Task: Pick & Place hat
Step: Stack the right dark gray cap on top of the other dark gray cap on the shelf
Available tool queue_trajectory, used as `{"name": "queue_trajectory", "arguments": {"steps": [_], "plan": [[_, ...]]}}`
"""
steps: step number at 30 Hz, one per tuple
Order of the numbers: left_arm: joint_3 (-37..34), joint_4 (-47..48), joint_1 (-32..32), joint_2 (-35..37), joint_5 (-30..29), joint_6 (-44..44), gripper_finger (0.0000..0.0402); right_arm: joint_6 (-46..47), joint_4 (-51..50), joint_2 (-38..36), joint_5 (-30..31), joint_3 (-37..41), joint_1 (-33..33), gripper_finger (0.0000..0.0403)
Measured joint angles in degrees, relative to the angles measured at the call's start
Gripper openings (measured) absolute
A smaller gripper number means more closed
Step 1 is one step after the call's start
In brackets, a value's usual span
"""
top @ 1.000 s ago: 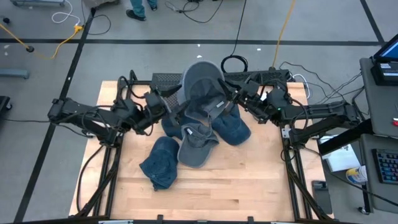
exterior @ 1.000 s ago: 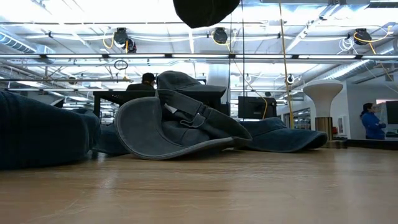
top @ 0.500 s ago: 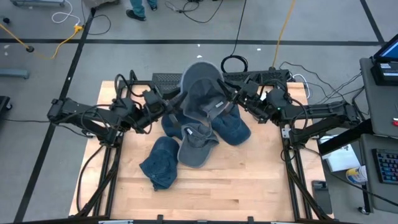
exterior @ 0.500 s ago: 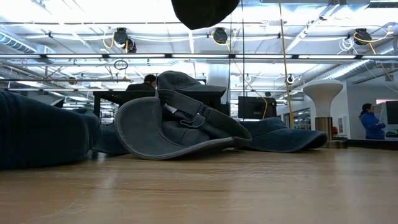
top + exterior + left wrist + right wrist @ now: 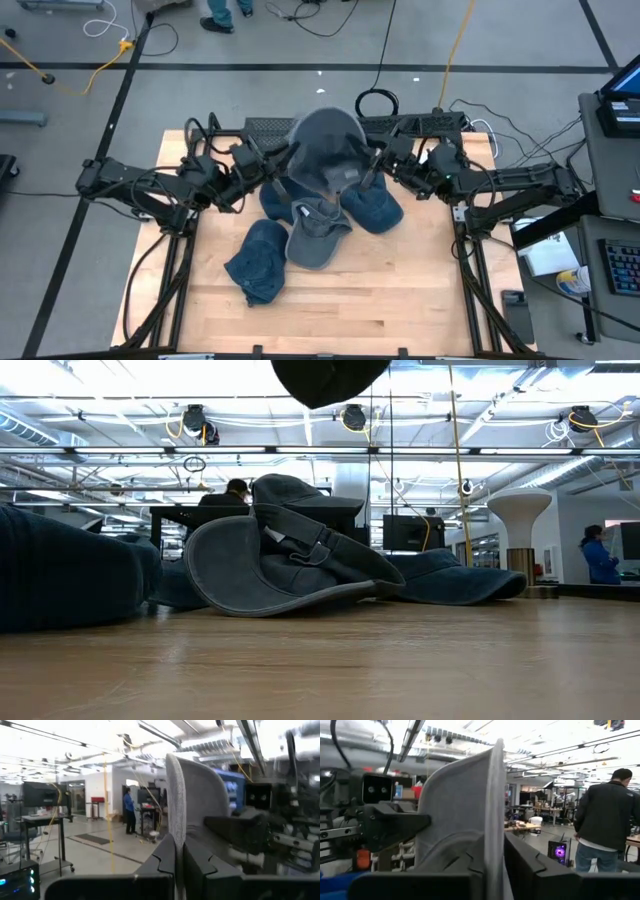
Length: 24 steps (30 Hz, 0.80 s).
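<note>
A grey brimmed hat [image 5: 325, 150] hangs in the air over the pile of hats at the table's far middle. Its underside shows at the top of the low view [image 5: 330, 380]. My left gripper [image 5: 285, 165] is shut on its brim from the left. My right gripper [image 5: 372, 165] reaches it from the right, its fingers close on either side of the brim. Below, a second grey hat [image 5: 318, 230] lies on the table on its brim edge and side [image 5: 290, 560]. My left gripper [image 5: 179, 840] pinches the hat's brim edge [image 5: 176, 820] between its two fingers, coming nearly level from the table's left and pointing slightly up. The brim stands upright in the hold, clear of the table. My right gripper [image 5: 494, 840] has the opposite brim edge [image 5: 494, 820] between its two fingers, coming nearly level from the table's right. The cloth fills the narrow gap and stands upright there.
Dark blue hats lie around the grey one on the table: one at the near left [image 5: 258, 260], one to the right [image 5: 378, 210], one under the held hat [image 5: 275, 200]. Bare wood lies toward the near edge [image 5: 330, 310]. People stand in the room beyond.
My left gripper has shut on the raised hat's left brim without moving from its place. The hat has stayed in the air and now shows rounder and flatter from above.
</note>
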<state>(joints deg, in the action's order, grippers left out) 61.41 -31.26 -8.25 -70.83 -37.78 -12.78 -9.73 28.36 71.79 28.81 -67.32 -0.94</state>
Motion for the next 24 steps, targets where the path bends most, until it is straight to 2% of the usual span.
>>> {"name": "queue_trajectory", "arguments": {"steps": [5,13,19,24], "plan": [[0.0,-0.2,-0.1,0.5,0.0,-4.4,0.0009,1.0,-0.8,-1.1,0.3,0.1,0.0,0.0098],[0.0,-0.4,-0.1,2.5,-2.5,-14.1,0.0009,16.9,-9.2,-7.9,0.5,0.1,0.0,0.0171],[0.0,-0.6,-0.6,3.8,-4.8,-24.1,0.0009,32.5,-15.2,-12.2,-4.1,0.0,0.1,0.0189],[0.0,-1.0,-1.3,4.3,-7.4,-35.3,0.0009,51.7,-14.9,-13.5,-6.5,0.0,0.1,0.0184]]}}
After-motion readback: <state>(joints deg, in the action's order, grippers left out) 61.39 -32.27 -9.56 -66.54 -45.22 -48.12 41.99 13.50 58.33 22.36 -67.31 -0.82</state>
